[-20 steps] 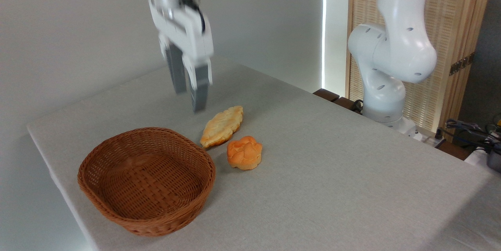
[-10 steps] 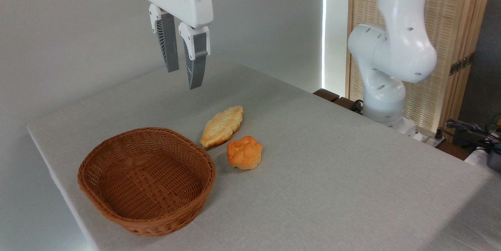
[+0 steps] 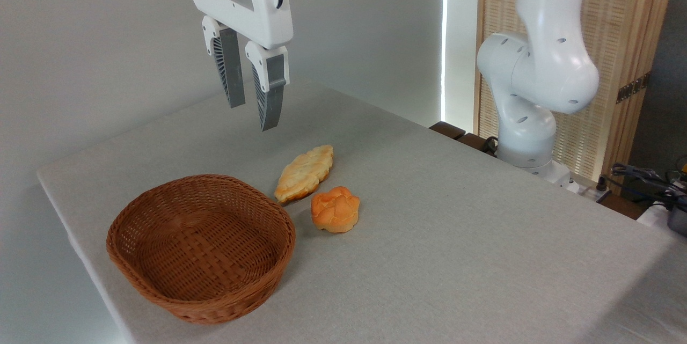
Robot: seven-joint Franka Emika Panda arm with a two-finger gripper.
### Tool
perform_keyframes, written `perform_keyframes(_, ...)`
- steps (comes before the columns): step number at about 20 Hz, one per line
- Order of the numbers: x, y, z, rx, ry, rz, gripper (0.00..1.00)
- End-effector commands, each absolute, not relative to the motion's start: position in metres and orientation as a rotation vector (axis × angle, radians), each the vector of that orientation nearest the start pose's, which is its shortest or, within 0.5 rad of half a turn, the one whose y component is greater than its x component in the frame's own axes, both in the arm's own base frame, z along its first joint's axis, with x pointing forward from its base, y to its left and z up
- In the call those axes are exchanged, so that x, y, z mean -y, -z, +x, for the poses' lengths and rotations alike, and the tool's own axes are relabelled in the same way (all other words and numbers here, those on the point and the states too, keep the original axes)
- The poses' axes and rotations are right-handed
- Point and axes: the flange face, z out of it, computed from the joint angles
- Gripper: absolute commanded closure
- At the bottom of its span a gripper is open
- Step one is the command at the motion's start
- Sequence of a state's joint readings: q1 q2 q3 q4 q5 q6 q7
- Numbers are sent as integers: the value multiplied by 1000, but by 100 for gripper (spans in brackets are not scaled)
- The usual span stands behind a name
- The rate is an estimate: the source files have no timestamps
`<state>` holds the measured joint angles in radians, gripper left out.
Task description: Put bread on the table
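On the table (image 3: 456, 236), grey cloth surface, the bread (image 3: 335, 209) sits upright, knotted top up, near the middle. Just beside it, up and to the left, lies a paler leaf-shaped pastry (image 3: 304, 172), long axis running diagonally; the two look close but whether they touch cannot be told. Pastry's lower tip comes right up to the rim of the basket (image 3: 199, 247). Basket is brown wicker, nothing seen inside it, set toward the table's left front edge.

Gripper (image 3: 251, 102) hangs in the air well above the table, above and to the left of the pastry, pointing down with a slight tilt. Fingers (image 3: 270, 98) are spread, a clear gap between them, nothing held. Ribbed sides visible on both. White gripper housing above, cable at its top.

Arm's base (image 3: 531, 118) stands off the table's far right side, in front of a slatted wooden screen (image 3: 622, 65). Cables (image 3: 644, 177) lie at the far right edge.

Bread rests free on the cloth, well apart from the gripper.
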<state>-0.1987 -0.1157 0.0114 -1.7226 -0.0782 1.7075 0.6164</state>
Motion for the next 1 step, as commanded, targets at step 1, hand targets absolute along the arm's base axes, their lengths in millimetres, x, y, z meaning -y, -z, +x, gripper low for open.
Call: perform_keyframes(1, 97, -631, 523, -1342, 180, -2892, 0)
